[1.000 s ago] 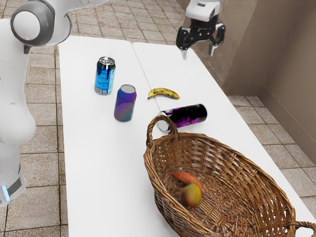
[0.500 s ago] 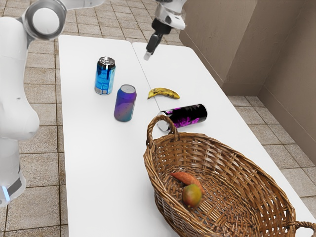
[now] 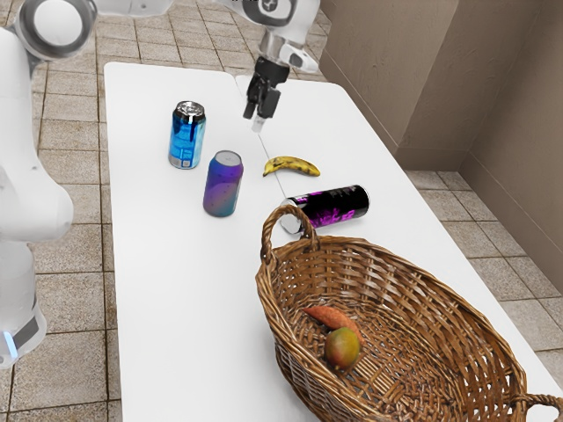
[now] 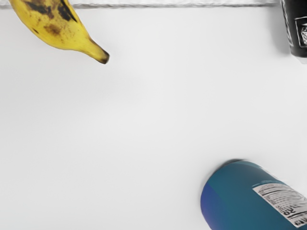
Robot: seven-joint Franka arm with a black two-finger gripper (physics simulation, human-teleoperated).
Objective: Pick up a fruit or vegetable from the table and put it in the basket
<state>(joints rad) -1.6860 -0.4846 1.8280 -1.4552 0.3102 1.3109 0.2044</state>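
My gripper (image 3: 256,126) hangs above the table beyond the banana, seen edge-on, so its opening cannot be read. The spotted yellow banana (image 3: 293,166) lies on the white table, apart from the gripper; in the wrist view, part of the banana (image 4: 60,28) with one dark tip shows. The brown wicker basket (image 3: 280,332) holds a reddish-orange elongated item (image 3: 332,318) and a green-red mango-like fruit (image 3: 342,348).
A blue can (image 3: 186,136) and a purple-teal can (image 3: 223,185) stand on the table (image 3: 185,299). A black and magenta can (image 3: 330,208) lies on its side between the banana and the basket's near handle (image 3: 272,230).
My hand has swung from the exterior view's right toward its left, turned, and then come lower near the banana. The mango-like fruit has shifted very slightly in the basket.
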